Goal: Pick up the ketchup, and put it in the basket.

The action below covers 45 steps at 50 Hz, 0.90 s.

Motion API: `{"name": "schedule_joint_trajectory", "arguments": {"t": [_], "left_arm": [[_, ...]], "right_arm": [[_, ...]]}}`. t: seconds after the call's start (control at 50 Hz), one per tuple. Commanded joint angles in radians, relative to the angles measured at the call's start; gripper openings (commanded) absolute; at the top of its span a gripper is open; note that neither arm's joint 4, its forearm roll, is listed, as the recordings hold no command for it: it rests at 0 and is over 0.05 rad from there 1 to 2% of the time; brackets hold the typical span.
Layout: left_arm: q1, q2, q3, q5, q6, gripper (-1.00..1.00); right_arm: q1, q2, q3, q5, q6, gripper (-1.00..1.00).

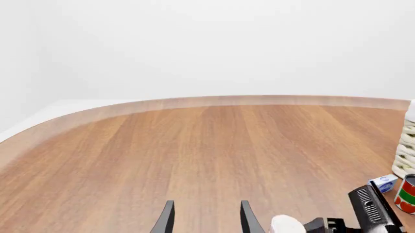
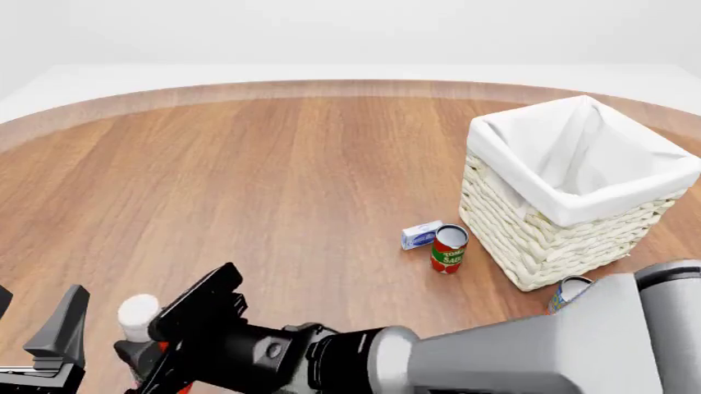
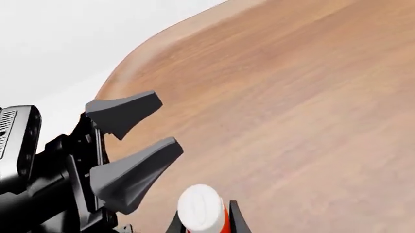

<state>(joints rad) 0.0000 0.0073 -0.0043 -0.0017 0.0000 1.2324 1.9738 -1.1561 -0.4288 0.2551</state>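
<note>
Right gripper [image 3: 206,224] has the ketchup [image 3: 202,208] between its fingertips, white cap poking up above them; fingers look closed on the bottle body, though contact is mostly cut off at the frame edge. Left gripper [image 1: 204,218] fingers spread apart with nothing between them, just beside the bottle. Basket [image 2: 547,238] sits well apart from both grippers, with the tomato can [image 2: 448,249] just beside its wall.
</note>
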Motion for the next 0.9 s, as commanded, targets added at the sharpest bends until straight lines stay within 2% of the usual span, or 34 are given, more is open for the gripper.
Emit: {"name": "schedule_joint_trajectory", "arguments": {"t": [0.02,0.26,0.42,0.9], "left_arm": [[0.0,0.0,0.0,0.0,0.0,1.0],[0.0,0.0,0.0,0.0,0.0,1.0],[0.0,0.0,0.0,0.0,0.0,1.0],[0.0,0.0,0.0,0.0,0.0,1.0]], "right_arm": [[-0.084,-0.042,0.013,-0.014,0.034,-1.0],[-0.169,-0.112,0.042,-0.036,0.043,-1.0],[-0.263,-0.141,0.061,-0.066,0.057,-1.0],[-0.459,-0.243,0.128,-0.133,0.099,-1.0]]}}
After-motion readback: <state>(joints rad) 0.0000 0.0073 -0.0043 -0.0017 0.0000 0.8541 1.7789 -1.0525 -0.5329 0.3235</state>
